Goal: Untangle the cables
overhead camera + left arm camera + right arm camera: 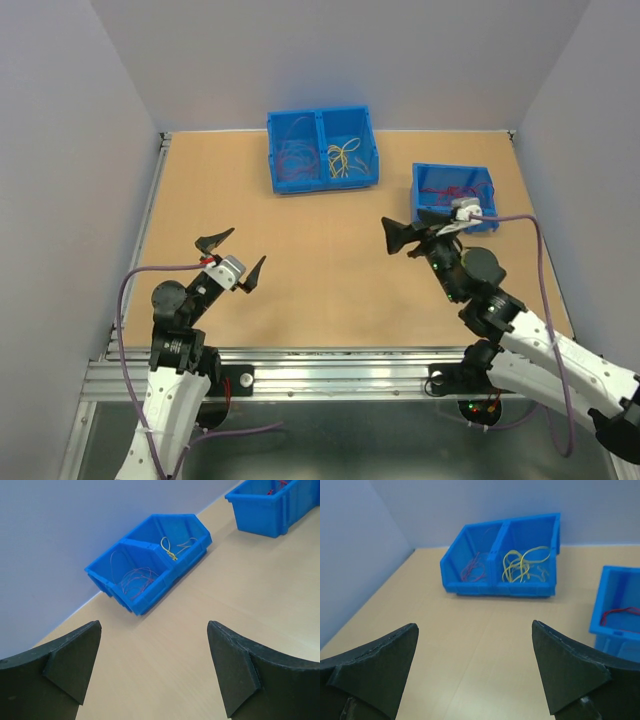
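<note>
Thin red cables (295, 155) lie in the left compartment of a blue two-part bin (325, 184), and yellow cables (343, 155) in its right compartment. More red cables (445, 188) lie in a single blue bin (455, 168) at the right. My left gripper (245, 247) is open and empty over the near left of the table. My right gripper (408, 222) is open and empty just left of the single bin. The right wrist view shows the red (475, 570) and yellow cables (522, 562) far ahead of the fingers.
The two-part bin (150, 597) stands at the back wall; the single bin (615, 640) is close on my right gripper's right. White walls enclose the wooden table (320, 280) on three sides. A metal rail (320, 365) runs along the near edge.
</note>
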You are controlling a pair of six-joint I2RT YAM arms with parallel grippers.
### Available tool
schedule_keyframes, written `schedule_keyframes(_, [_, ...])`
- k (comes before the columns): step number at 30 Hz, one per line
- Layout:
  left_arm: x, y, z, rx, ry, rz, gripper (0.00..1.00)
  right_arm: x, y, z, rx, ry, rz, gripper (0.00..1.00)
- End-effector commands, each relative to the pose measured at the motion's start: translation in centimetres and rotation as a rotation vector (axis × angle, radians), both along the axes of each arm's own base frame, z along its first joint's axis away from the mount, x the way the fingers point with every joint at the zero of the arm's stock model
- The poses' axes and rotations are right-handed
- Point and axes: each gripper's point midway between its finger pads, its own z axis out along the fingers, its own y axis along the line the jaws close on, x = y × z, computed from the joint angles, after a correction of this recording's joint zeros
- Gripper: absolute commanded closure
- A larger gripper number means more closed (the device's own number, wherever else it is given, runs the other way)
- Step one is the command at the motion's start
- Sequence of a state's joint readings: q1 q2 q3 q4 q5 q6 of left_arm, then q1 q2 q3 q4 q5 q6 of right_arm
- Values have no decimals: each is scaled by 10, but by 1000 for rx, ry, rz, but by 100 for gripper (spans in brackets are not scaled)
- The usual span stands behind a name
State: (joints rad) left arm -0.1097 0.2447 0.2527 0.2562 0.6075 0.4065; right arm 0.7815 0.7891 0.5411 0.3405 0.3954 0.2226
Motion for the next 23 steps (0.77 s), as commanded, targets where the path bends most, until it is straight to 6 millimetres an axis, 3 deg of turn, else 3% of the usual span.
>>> schedule_keyframes(1, [9, 6, 14, 2, -36, 43, 1, -20, -60, 66, 146, -149, -184, 0])
schedule_keyframes(2, [9, 7, 16, 1, -39, 48, 1, -24, -67, 61, 158, -156, -196, 0])
schedule_keyframes(4, [10, 9, 16, -8, -41, 59, 1, -42, -91, 80, 257, -235, -222, 0])
schedule_keyframes(8, [11, 13, 20, -21, -62, 89, 1, -62, -121, 87, 357, -314, -270, 0])
schedule_keyframes(11, [10, 14, 20, -23, -70, 90, 1, -66, -131, 89, 380, -325, -294, 0])
schedule_keyframes(23, [10, 13, 18, -12, -70, 83, 1, -57, -124, 87, 349, -287, -301, 0])
